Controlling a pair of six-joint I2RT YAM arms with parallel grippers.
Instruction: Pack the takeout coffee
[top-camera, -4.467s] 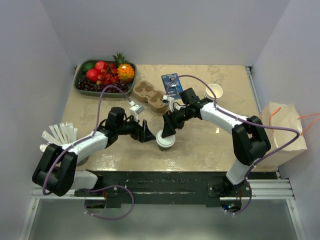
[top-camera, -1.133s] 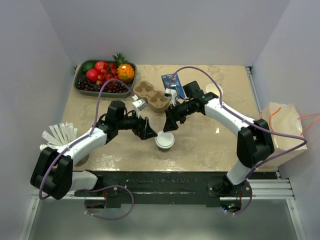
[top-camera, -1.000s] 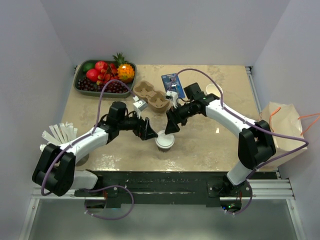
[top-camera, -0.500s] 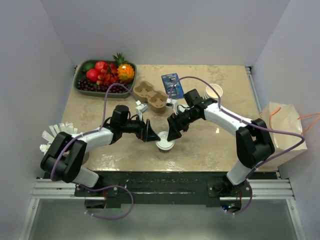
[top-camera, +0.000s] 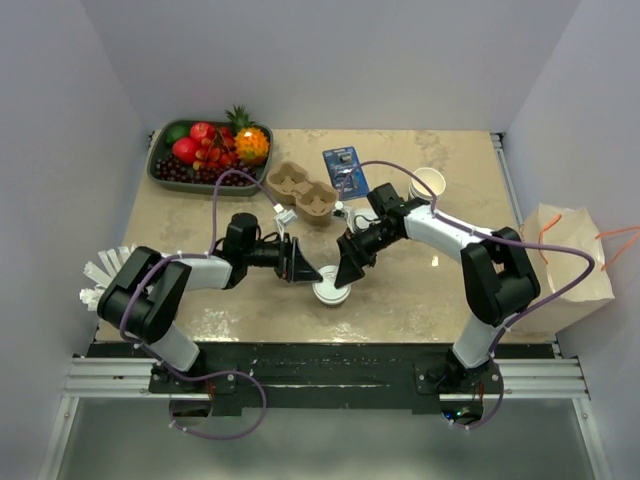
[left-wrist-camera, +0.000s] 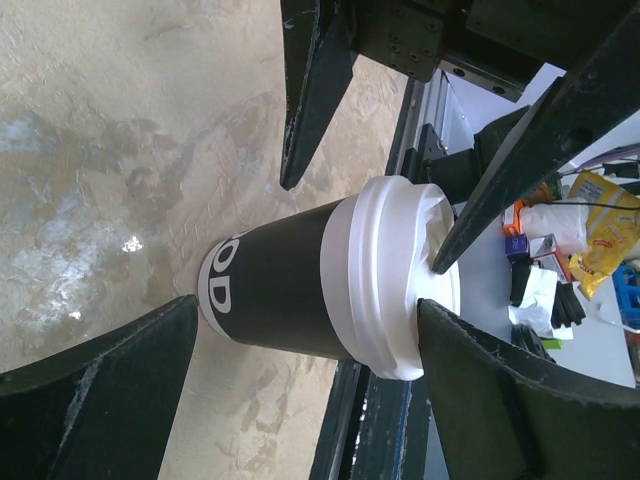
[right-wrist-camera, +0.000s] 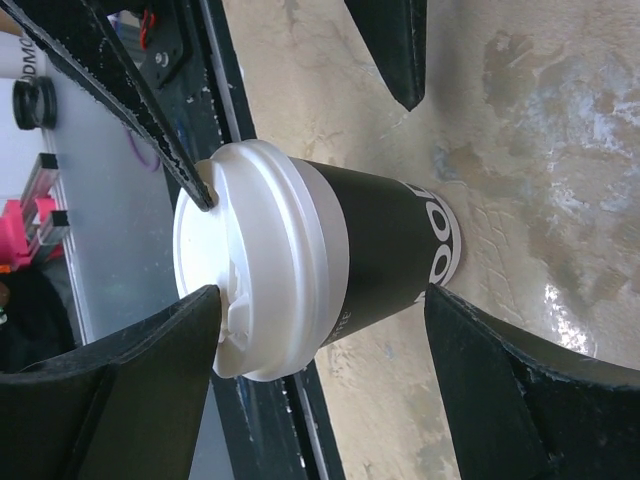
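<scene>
Just inside the counter's near edge, about midway along it, the takeout coffee stood upright. The left arm's fingers and the right arm's fingers were both spread open around it from opposite sides, gripping nothing, likely so that either could close on the cup wall. It looked crowded, since a fingertip of each arm seemed to touch the white lid, while beyond, bare counter separated the cup from the moulded-pulp cup carrier towards the far edge.

takeout coffee, black, white-lidded, standing upright
</scene>
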